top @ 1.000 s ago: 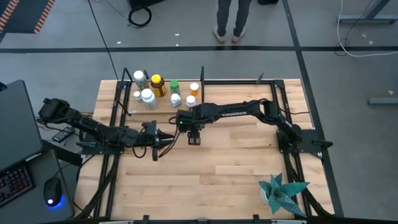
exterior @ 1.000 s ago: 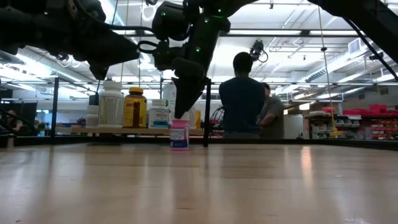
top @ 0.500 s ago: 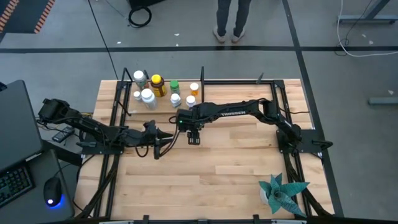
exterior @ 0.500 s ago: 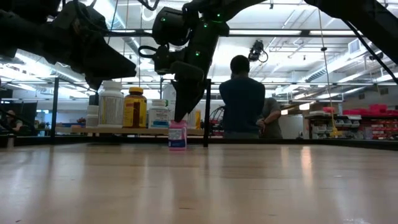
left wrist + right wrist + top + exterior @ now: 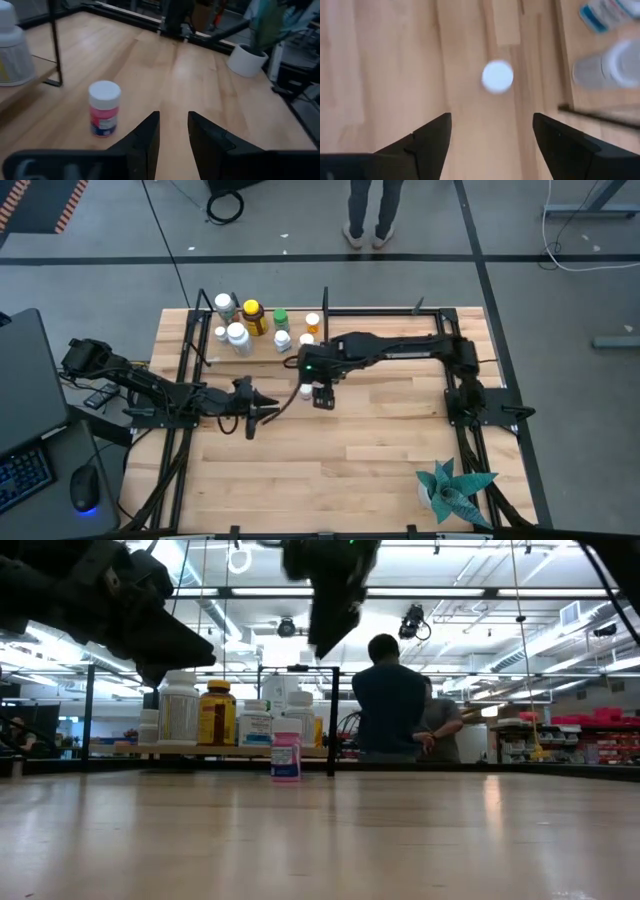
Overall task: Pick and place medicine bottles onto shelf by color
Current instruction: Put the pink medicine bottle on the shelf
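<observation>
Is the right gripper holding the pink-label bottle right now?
No. The right gripper is open above the pink-label bottle, which stands alone on the table.

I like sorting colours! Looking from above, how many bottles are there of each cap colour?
White-cap bottles: 7
Yellow-cap bottle: 1
Green-cap bottle: 1
Total: 9

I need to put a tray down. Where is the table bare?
Bare wood runs between the left gripper and the teal plant. It is crowded at the shelf, packed with bottles, and where the pink-labelled bottle stands under the right gripper.
</observation>
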Tool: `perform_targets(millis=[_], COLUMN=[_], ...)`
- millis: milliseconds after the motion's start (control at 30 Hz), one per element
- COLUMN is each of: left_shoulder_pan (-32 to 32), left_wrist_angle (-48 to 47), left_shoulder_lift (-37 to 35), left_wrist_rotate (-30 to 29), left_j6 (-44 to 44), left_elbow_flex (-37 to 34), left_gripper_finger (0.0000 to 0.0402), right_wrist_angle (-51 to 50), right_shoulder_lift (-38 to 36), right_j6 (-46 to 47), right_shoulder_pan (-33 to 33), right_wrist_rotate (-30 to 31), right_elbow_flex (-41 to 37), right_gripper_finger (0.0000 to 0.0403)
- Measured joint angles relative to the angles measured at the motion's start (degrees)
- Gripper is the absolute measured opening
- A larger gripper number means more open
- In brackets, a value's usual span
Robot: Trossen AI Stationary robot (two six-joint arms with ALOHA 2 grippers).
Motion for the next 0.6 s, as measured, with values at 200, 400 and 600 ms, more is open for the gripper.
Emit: perform_targets(millis=[200,400,600], left_shoulder_pan=[-0.04,-0.02,-0.02], left_wrist_angle=[0.0,-0.83,-1.17], left_shoulder_lift=[0.0,0.07,0.09], left_wrist_rotate=[1.77,1.76,1.76], left_j6=[-0.2,0.26,1.58], left_elbow_flex=[0.0,0.0,0.0], left_gripper_finger=[0.0108,0.0108,0.0108], right_wrist_angle=[-7.1,-4.97,1.56], right_shoulder_lift=[-3.86,-3.89,-5.55], right_j6=[4.62,3.01,-1.55], right_shoulder_pan=[4.23,9.36,10.61], right_wrist_rotate=[1.32,2.03,2.01], right_elbow_flex=[0.04,-4.09,-18.09], right_gripper_finger=[0.0282,0.028,0.028])
